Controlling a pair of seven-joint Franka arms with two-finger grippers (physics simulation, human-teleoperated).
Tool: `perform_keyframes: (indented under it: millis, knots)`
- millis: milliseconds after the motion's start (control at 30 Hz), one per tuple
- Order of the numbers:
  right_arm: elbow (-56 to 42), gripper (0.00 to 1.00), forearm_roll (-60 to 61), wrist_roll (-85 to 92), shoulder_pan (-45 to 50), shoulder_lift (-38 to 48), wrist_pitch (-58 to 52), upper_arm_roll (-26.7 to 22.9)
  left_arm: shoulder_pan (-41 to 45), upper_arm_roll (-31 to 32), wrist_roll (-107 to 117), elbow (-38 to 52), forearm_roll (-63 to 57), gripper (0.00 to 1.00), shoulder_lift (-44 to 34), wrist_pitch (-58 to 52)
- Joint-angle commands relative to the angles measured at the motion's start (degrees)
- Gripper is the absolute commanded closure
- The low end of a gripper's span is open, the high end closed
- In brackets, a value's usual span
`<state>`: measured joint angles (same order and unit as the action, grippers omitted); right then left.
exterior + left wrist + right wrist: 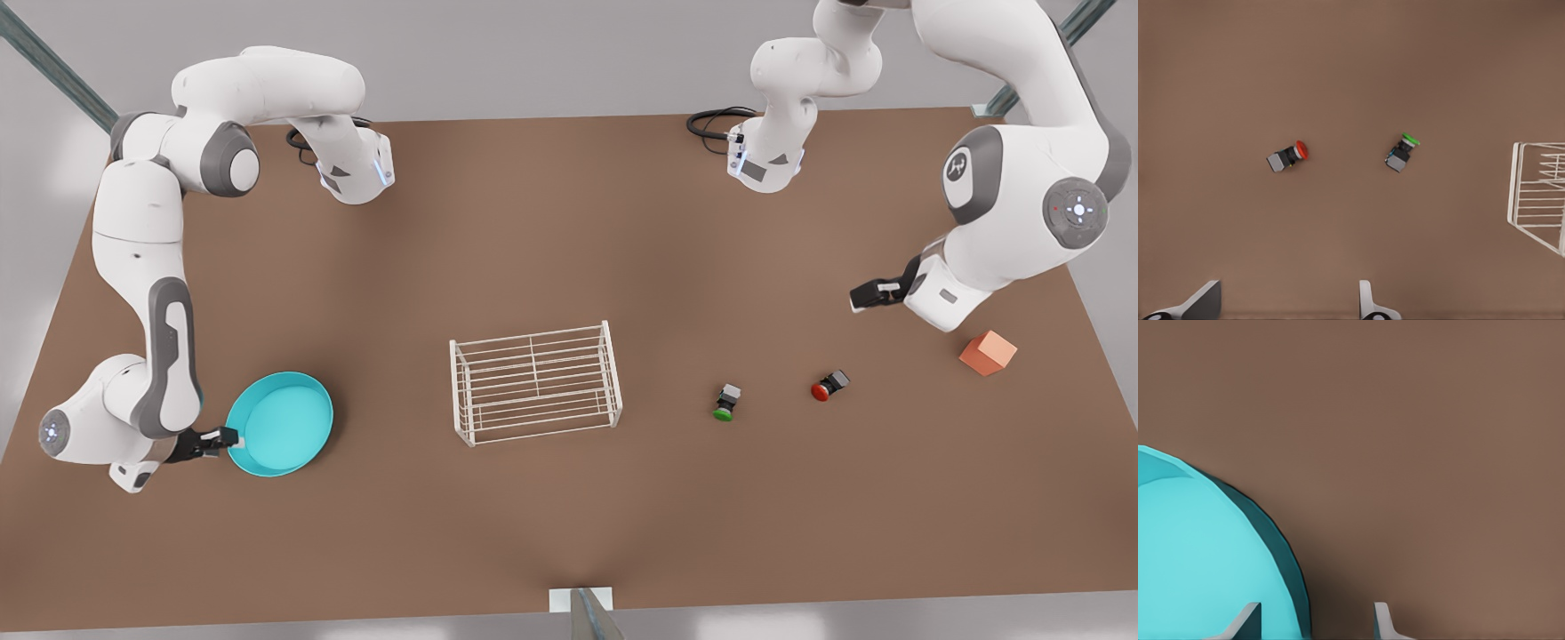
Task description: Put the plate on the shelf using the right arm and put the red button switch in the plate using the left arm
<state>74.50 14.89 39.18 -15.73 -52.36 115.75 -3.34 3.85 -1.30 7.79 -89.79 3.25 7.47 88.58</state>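
The turquoise plate [280,427] lies flat on the brown table at the front view's left. My right gripper [233,437] is at its rim, open, one finger over the dish and one outside; the right wrist view shows the plate [1198,553] with the gripper [1315,613] straddling its edge. The white wire shelf [533,382] stands at the table's middle. The red button switch [829,386] lies on its side toward the front view's right. My left gripper [861,298] hovers open above and behind it. The left wrist view looks down on the gripper [1288,293], the switch [1288,156] and the shelf [1538,193].
A green-capped switch [726,403] [1401,152] lies between the shelf and the red one. An orange cube [987,352] sits at the far right of the front view. Both arm bases stand along the table's back edge.
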Motion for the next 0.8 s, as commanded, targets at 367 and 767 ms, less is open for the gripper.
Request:
perform_keyframes:
  millis: [367, 767]
  knots:
    - [1.3, 0.57, -0.3, 0.1, 0.0, 0.2, -0.8, 0.0, 0.2, 0.2, 0.2, -0.1, -0.4, 0.00, -0.2, -1.5]
    - [1.2, 0.69, -0.1, 0.3, 0.4, 1.5, -4.5, 0.3, -2.6, -2.6, 14.2, -6.3, -2.8, 0.00, -0.3, 2.8]
